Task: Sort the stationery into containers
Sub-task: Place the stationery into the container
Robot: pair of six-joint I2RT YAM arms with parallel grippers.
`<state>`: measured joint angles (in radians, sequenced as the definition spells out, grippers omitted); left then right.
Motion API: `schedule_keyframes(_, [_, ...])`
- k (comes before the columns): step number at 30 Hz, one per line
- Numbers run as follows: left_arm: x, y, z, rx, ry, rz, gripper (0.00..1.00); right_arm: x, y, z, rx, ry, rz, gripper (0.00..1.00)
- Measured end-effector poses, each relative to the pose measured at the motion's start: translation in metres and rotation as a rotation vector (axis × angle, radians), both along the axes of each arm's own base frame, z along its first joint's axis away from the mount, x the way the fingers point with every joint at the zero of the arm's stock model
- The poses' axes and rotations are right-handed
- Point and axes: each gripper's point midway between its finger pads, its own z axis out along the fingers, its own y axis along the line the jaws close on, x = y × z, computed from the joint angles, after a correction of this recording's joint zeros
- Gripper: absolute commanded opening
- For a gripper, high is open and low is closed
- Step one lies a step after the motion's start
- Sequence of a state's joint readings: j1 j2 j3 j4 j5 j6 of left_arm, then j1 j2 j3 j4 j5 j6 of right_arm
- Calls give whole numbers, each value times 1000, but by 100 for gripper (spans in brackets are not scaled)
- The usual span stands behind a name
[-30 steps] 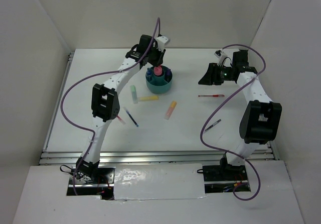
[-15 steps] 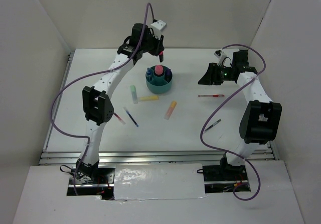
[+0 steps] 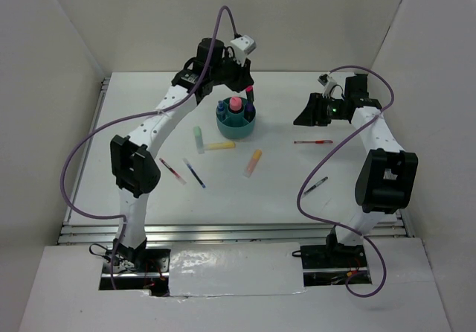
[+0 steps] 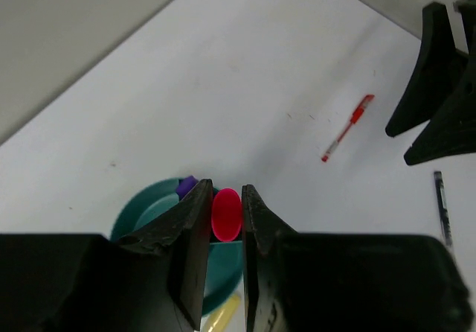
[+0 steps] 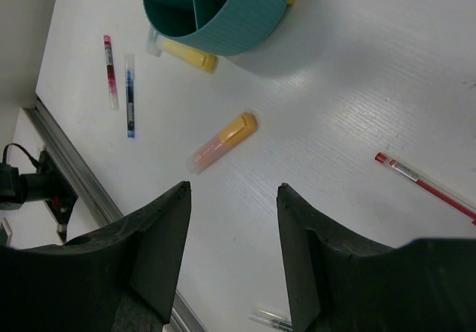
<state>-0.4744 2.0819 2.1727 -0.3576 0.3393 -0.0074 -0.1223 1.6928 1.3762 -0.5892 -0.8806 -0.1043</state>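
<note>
Hanging above the right rim of the teal organizer, the left gripper is seen closed around a pink-red marker, whose rounded end is viewed end-on between the two fingers in the left wrist view. A second ago this gripper was lowered at the organizer's central cup. Since then it has been raised and swung to the right, and the marker has been carried along rather than released. A pink item has been left standing in the central cup throughout, and a purple-capped piece is seen in an outer compartment. From this it is judged that the middle was found occupied and that an outer compartment on the right is now being sought, so the placing step is not yet completed.

The organizer is set a little in from the middle of the far edge of the table. The right gripper is held open and empty, unmoved, toward the far right corner. Seven items are left loose on the table. A green marker, a yellow marker, an orange marker, a blue pen and a red pen lie on the near side of the organizer. A second red pen and a black pen lie nearer the right edge.
</note>
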Motion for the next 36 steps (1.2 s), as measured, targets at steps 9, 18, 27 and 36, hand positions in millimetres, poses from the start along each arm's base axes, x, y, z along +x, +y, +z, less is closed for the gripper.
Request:
schedule_keyframes(9, [-16,-5,-32,36,91,-37,0,0,0,1,0,-1,0,57])
schedule_keyframes(18, [-11,-8,-40,36,95,-42,0,-1,0,0,-1,2,0,57])
schedule_keyframes(27, [-2,-11,-74,66,134,-38,0,-1,0,0,-3,3,3,57])
schedule_keyframes(36, [5,-11,-84,88,120,-34,0,-3,0,-2,-8,5,9,57])
